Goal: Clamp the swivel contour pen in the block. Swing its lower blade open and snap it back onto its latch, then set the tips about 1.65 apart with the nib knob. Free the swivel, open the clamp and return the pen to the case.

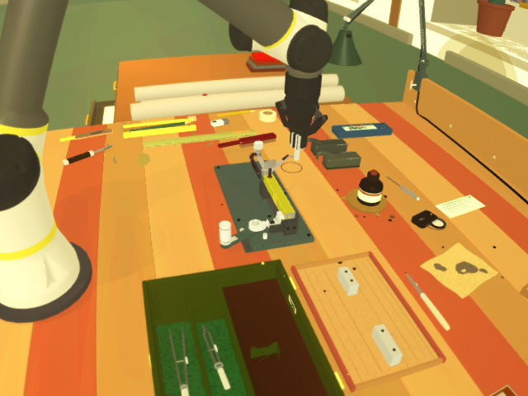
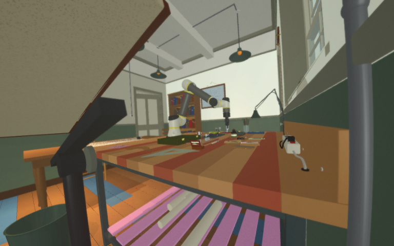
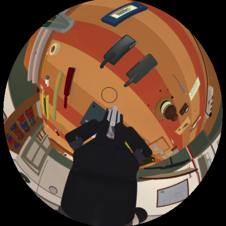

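Observation:
The swivel contour pen [image 1: 278, 197], with a yellow body, lies clamped in the block [image 1: 285, 225] on the grey-green base plate [image 1: 260, 204]. Its lower blade [image 1: 282, 160] is swung out to the right at the far end. My gripper [image 1: 296, 145] stands over the blade's tip. The wrist camera shows the pale tips of the fingers. The nib knob [image 1: 258, 146] stands white at the pen's far end. The open green case [image 1: 239, 332] lies at the near edge of the table.
Two dark drafting weights lie just right of the gripper. A thin ring [image 1: 291, 167] lies on the table under the blade. An ink bottle [image 1: 369, 190] stands further right. A wooden tray [image 1: 369, 315] with two white blocks sits beside the case. Rulers and paper rolls lie behind.

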You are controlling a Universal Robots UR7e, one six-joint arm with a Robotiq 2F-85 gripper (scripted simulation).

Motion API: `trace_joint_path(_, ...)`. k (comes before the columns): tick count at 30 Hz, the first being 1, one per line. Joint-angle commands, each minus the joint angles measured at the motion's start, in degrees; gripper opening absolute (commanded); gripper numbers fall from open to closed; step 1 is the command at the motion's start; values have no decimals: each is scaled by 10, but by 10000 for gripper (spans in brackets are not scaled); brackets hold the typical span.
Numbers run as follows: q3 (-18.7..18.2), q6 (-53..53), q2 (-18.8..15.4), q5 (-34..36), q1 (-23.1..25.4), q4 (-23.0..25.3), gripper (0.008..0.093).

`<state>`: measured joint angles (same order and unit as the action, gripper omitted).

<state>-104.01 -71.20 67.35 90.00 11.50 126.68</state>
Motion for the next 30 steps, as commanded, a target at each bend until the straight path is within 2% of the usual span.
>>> trace_joint_path(1, 0, 0, 0, 0, 0, 0, 80)
trace_joint_path(30, -1, 20, 1, 0, 4, 1, 80)
